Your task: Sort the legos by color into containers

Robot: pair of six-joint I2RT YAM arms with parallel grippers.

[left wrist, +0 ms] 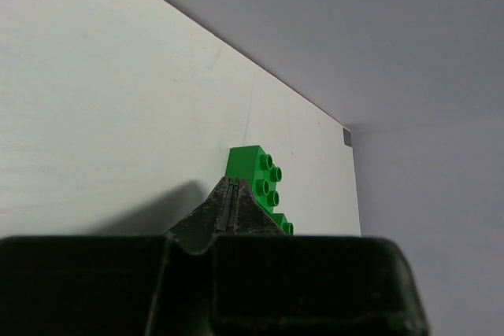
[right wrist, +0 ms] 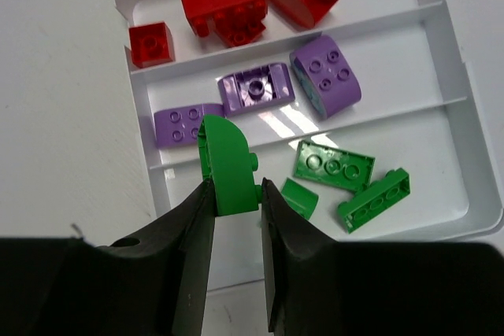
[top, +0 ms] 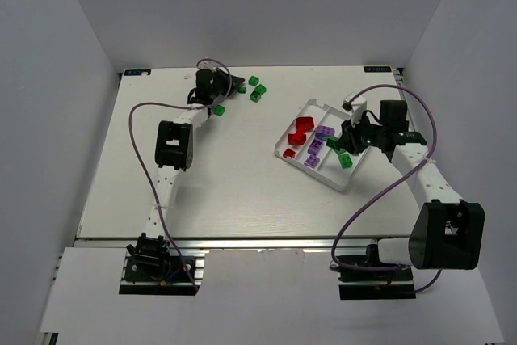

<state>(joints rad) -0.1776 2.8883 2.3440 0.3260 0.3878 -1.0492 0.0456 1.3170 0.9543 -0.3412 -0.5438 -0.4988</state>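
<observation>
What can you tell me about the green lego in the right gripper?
The green lego is glossy plastic with one curved edge and a stud showing on its side. It stands on edge, pinched between the right gripper's black fingers, over the white tray, above one of its dividing walls. It does not touch the tray.

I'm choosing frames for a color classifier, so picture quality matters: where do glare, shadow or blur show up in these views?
Right wrist: white glare on the tray beside the purple bricks; the green brick in the right gripper is sharp. Left wrist: the shut left gripper throws a soft shadow on the table, its body nearly black. Top external: evenly lit.
</observation>
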